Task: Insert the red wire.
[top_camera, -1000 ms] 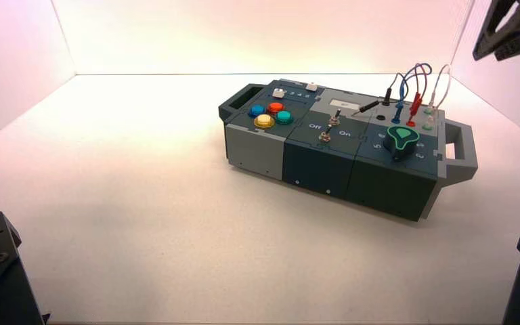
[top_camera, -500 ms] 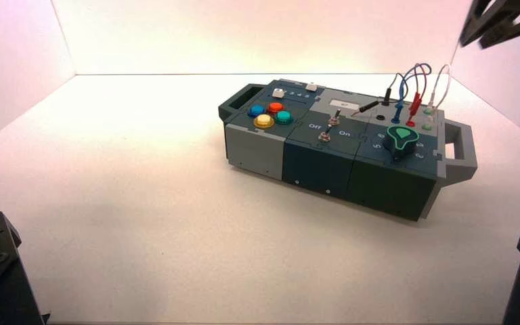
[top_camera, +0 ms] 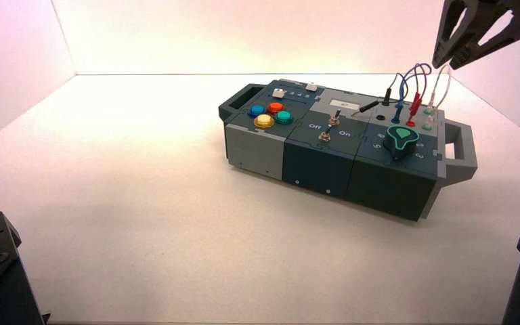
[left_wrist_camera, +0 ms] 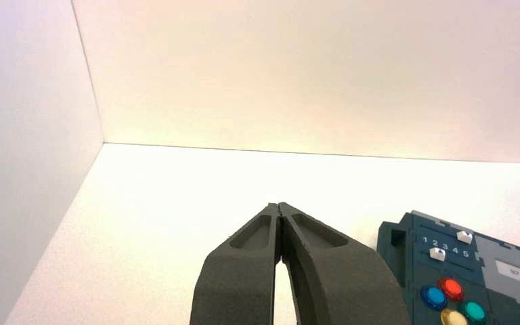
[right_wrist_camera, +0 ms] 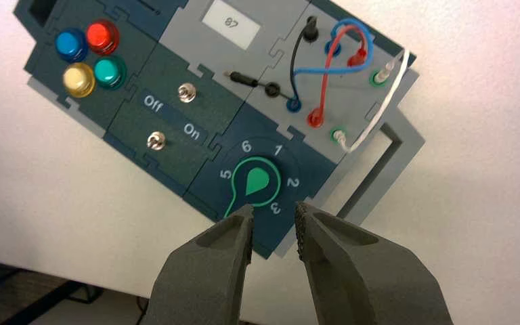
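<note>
White-walled test booth (top_camera: 257, 37), button box (top_camera: 325, 149)

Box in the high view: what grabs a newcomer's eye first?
Probably the tangle of blue, red, white and black wires looping over the box's right end, with the red wire seated at both its ends in red sockets. Next, the big green-rimmed knob in front of them, and the cluster of blue, red, yellow and green buttons toward the left end. The open right gripper hangs above and a little in front of the wires.

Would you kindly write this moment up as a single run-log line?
right gripper: open above box's right end, empty | left gripper: parked front left, shut | red wire: both plugs in red sockets
</note>
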Tool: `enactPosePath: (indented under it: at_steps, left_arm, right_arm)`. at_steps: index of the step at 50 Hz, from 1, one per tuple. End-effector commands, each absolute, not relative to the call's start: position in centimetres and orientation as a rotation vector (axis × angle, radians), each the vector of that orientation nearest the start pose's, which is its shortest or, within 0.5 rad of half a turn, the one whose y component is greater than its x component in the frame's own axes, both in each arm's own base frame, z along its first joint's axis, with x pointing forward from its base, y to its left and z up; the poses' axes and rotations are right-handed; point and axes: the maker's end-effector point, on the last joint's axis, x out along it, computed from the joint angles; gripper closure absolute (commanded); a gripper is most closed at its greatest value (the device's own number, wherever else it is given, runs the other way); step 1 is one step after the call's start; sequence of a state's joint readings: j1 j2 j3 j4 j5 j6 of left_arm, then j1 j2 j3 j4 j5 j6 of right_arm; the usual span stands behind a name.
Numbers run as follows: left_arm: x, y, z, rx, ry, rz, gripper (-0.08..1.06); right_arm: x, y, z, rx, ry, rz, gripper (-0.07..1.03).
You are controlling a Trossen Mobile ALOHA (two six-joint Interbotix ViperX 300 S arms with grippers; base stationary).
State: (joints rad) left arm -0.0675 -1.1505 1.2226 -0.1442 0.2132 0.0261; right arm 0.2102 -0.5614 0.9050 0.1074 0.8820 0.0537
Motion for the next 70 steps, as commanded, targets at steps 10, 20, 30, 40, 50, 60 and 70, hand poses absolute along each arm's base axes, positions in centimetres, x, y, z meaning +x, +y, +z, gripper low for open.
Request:
enactPosePath:
  at_steps: [10,20,30,40,50,60,70]
  left_arm:
    - [22.1,-2.2,24.5,-0.107,0.261,-0.088,1.01]
    - [22.1,-2.2,24.5,-0.107,0.261,-0.088,1.01]
    - [22.1,-2.2,24.5,-0.107,0.261,-0.088,1.01]
    - [22.1,-2.2,24.5,-0.107,0.260,-0.088,1.01]
    - [22.1,-2.2,24.5,-0.107,0.260,-0.088,1.01]
    - [22.1,-2.1,24.6,-0.106,0.257,-0.088,1.01]
    - [22.1,-2.1,24.6,-0.106,0.255,-0.088,1.01]
  right_arm:
    - [24.6,6.3,14.1,-0.009,1.240,0.171,0.61]
    - [25.3,6.4,13.5,-0.012,1.234,0.167,0.61]
    - [25.8,6.0,12.7,-0.037,1.253,0.155,0.61]
    - [26.5,6.0,12.2,-0.053,1.261,0.151,0.61]
    - [27.4,6.1,11.9,-0.062,1.270,0.149,0.61]
    - [27.9,6.0,11.4,-0.074,1.286,0.145,0.61]
    - [27.8,5.9,11.1,-0.077,1.298,0.140,0.61]
